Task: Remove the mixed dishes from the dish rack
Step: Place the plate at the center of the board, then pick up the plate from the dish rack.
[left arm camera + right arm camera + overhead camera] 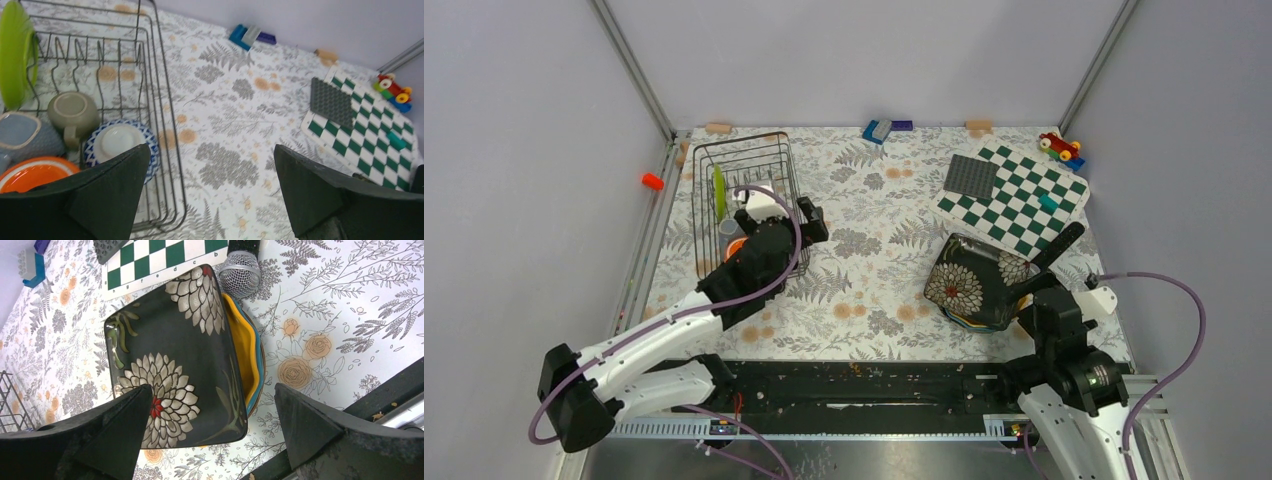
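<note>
At approx 10 o'clock on the floral table (pixel 874 250) in the top view stood the dish rack (pixel 739 140), a dark wire basket w/ upright prongs. Inside it, per the left wrist view: a lime-green plate (pixel 15 50) standing on edge at the 10 o'clock end; a grey cup (pixel 74 114) mouth-down; a blue-and-white patterned bowl (pixel 120 142) upside down, pale base showing; a pale blue-grey mug (pixel 22 135); and an orange dish (pixel 35 172) partly hidden behind the finger. The left gripper (pixel 210 155) hung at the rack's 4 o'clock corner, jaws spread wide, nothing between them. Over at approx 4 o'clock on the table lay the black floral square plate (pixel 175 365), glossy, w/ white dahlia-type blooms and a red centre, stacked on a yellow plate (pixel 245 347) and a blue-rimmed one (pixel 256 370). The right gripper (pixel 212 390) hovered above that stack, also released and empty. A mesh-headed microphone (pixel 240 272) lay just beside the stack at 2 o'clock, its body on the green-white chequered board (pixel 1019 195).
</note>
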`<state>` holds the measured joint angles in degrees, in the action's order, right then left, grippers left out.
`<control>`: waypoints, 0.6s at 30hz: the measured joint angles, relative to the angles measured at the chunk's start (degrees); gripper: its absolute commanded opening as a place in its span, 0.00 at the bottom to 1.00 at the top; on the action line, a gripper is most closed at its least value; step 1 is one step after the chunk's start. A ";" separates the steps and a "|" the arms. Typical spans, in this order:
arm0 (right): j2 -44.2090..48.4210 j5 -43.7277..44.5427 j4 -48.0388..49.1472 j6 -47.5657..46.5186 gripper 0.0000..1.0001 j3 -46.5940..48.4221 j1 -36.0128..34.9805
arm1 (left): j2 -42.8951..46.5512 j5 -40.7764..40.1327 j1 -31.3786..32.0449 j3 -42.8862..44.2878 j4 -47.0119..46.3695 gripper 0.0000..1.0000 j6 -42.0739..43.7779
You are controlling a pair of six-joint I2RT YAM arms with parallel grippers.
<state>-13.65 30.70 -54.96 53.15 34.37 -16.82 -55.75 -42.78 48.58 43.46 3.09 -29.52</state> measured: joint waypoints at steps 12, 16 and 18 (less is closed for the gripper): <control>-0.20 -0.46 0.42 -4.46 0.99 2.23 0.00 | -12.90 -0.59 -1.16 8.04 -10.19 0.99 2.58; -0.17 -1.90 1.46 -5.92 1.00 2.49 0.00 | -14.45 1.25 -2.95 9.14 -9.88 0.99 2.19; -0.24 -2.62 1.68 -6.60 0.99 2.93 0.00 | -14.82 2.36 -3.85 9.70 -9.18 0.99 1.75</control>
<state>-13.89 28.08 -53.28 46.54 37.30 -16.82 -70.57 -40.42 44.73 53.17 -6.09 -27.77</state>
